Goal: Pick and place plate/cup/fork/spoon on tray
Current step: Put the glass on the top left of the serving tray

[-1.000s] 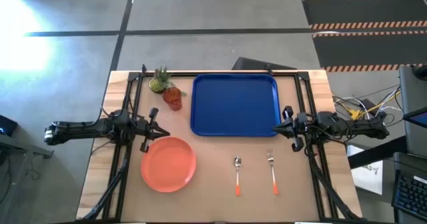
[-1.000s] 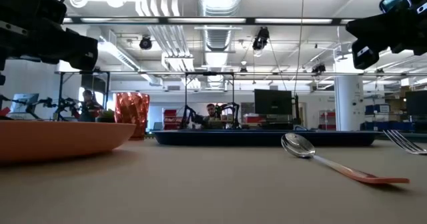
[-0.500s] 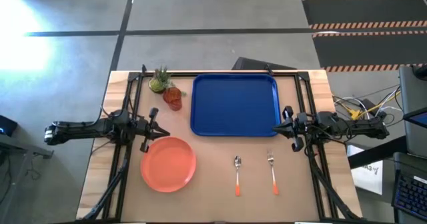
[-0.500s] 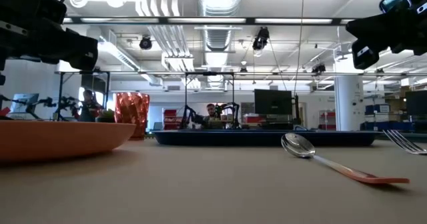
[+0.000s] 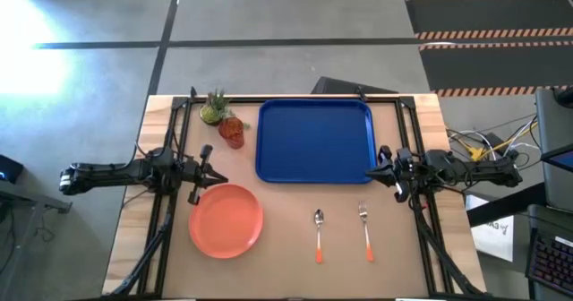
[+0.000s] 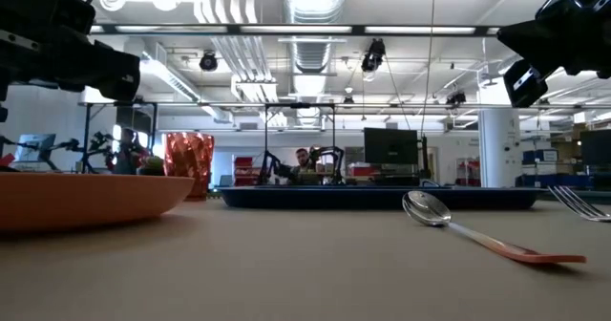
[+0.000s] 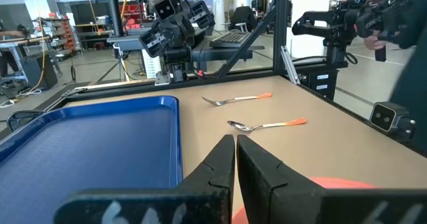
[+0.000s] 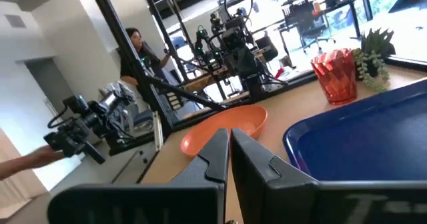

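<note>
Blue tray (image 5: 314,141) empty from above, left claw (image 7: 235,159) clenched, right claw (image 8: 228,151) clenched.

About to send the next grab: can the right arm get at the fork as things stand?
Probably yes. The fork lies alone on the table just in front of the right hand, apart from the spoon, with nothing between. The hand looks shut, so it must open first.

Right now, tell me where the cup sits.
In the high view the cup stands on the table's far left part, just left of the tray, beside the small potted plant and beyond the plate.
</note>
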